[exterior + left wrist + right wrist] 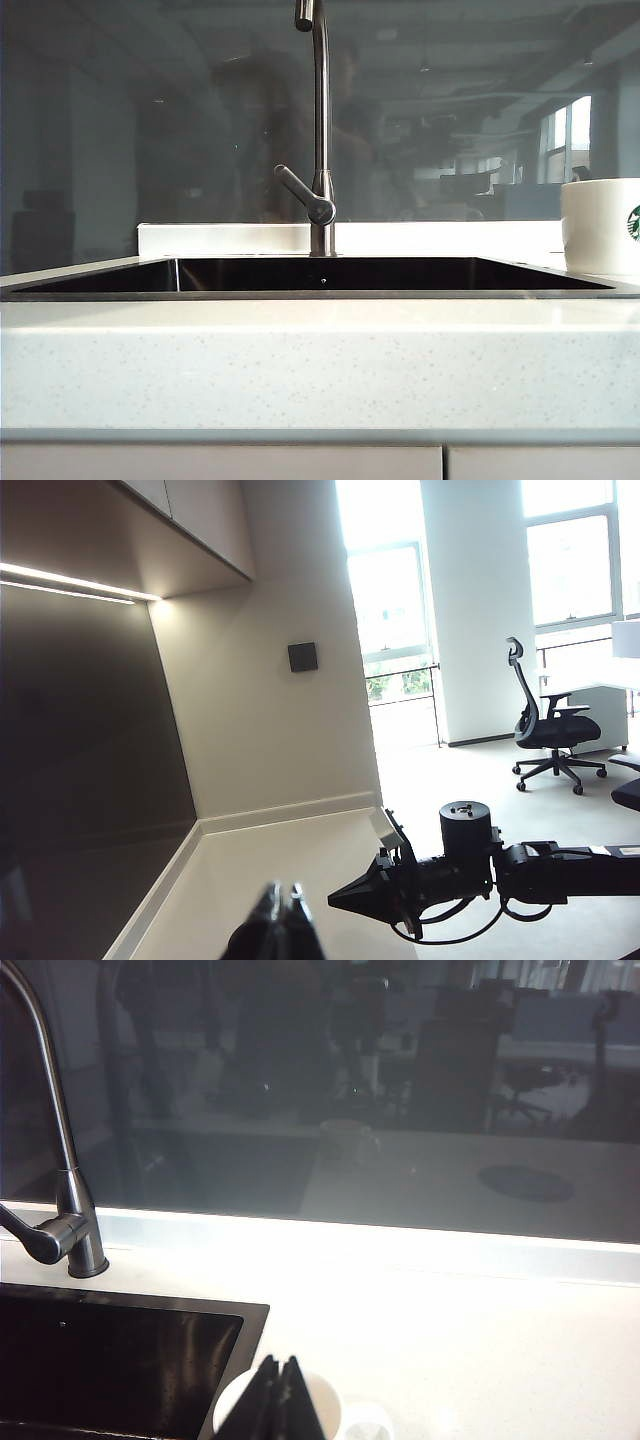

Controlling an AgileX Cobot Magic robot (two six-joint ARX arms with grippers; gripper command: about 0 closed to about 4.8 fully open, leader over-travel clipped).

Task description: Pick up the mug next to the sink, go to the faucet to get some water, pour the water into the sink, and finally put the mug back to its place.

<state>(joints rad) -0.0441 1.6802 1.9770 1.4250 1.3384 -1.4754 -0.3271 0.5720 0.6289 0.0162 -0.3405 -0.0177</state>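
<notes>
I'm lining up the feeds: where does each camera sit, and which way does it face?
Exterior: low, counter height, facing the sink, faucet and mug; no robot shows.
Left wrist: faces the room; shut left gripper, right arm show.
Right wrist: above the counter, shut right gripper over the mug.
Shared by exterior and right wrist: faucet, sink, mug.

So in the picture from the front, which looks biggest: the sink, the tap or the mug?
Largest to smallest, as they look in that view:
1. sink, widest by far
2. faucet, tall but thin, its top cut off
3. mug, partly cut off at the edge, so its rank is unsure
</notes>
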